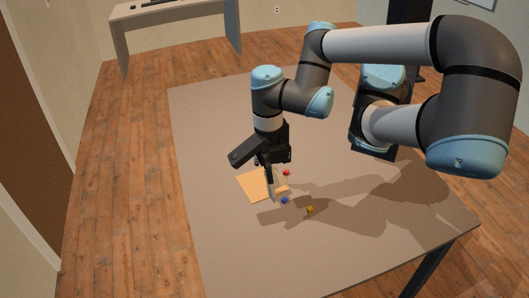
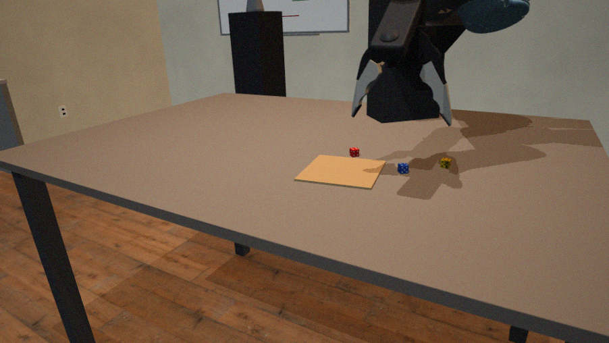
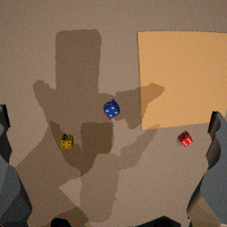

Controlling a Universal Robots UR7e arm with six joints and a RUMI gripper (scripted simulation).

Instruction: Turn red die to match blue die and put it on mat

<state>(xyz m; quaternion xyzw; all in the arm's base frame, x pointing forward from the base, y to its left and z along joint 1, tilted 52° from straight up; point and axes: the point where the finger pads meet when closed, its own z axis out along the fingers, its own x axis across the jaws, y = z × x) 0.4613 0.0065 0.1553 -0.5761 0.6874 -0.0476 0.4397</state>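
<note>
The brown tabletop [image 2: 179, 140] stood on dark legs over a wood-plank floor [image 1: 122, 155], with beige walls, a grey desk [image 1: 173, 14] at the far wall and a whiteboard [image 2: 315, 17] behind a black pedestal [image 2: 257, 53]. The claw [image 2: 400, 111] hung well above it, jaws wide and holding nothing, the arm's shadow across the surface. The red die [image 2: 354, 151] sat on the bare tabletop just beside the tan mat [image 2: 336, 171], off it, with the blue die [image 2: 402, 167] near the mat's other corner and the yellow die [image 2: 445, 162] beyond that.

You see a matt brown table [image 2: 179, 170] under the fingers [image 2: 361, 91], a smooth matt tan mat [image 2: 336, 171], three plastic-looking dice, a planked wood floor [image 2: 170, 289], and satin grey arm shells.
</note>
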